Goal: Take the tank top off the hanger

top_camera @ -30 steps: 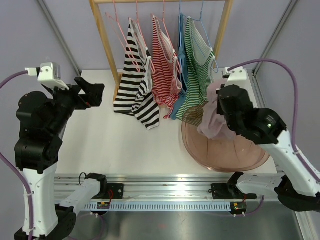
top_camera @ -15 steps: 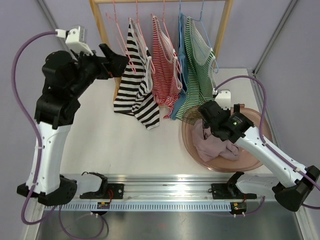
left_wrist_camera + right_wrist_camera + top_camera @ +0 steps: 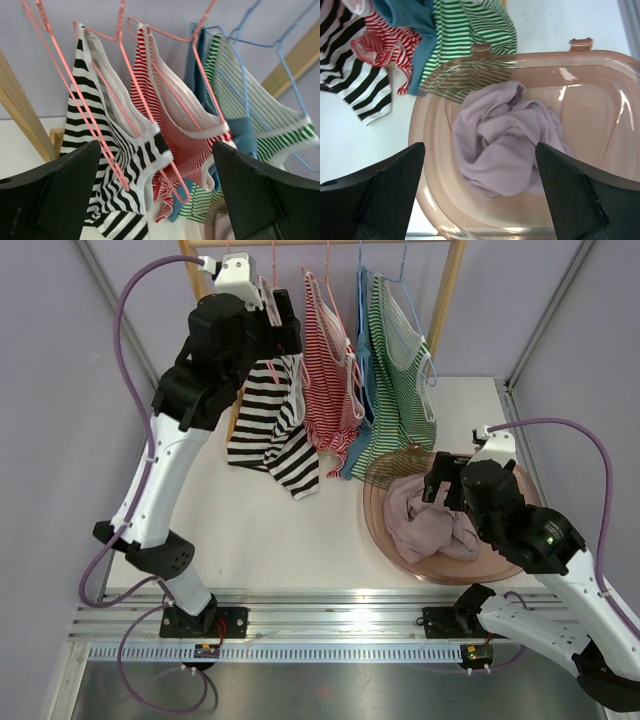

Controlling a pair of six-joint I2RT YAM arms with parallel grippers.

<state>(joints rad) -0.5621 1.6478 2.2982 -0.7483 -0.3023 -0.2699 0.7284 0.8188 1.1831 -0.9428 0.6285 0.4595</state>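
Several tank tops hang on wire hangers from the wooden rack: black-and-white striped, red striped, blue and green striped. My left gripper is raised to the rack beside the top of the black-and-white one. In the left wrist view that gripper is open, with the black-and-white top and its pink hanger just ahead of the fingers, untouched. My right gripper stands open and empty above a crumpled lilac garment.
The lilac garment lies in a translucent pink basin at the table's right front. The hems of the hanging tops reach down to the white table. The green top's hem overlaps the basin's far rim.
My right gripper opened and dropped the lilac garment into the basin, and moved lower. My left arm swung from the table's left side to the rack.
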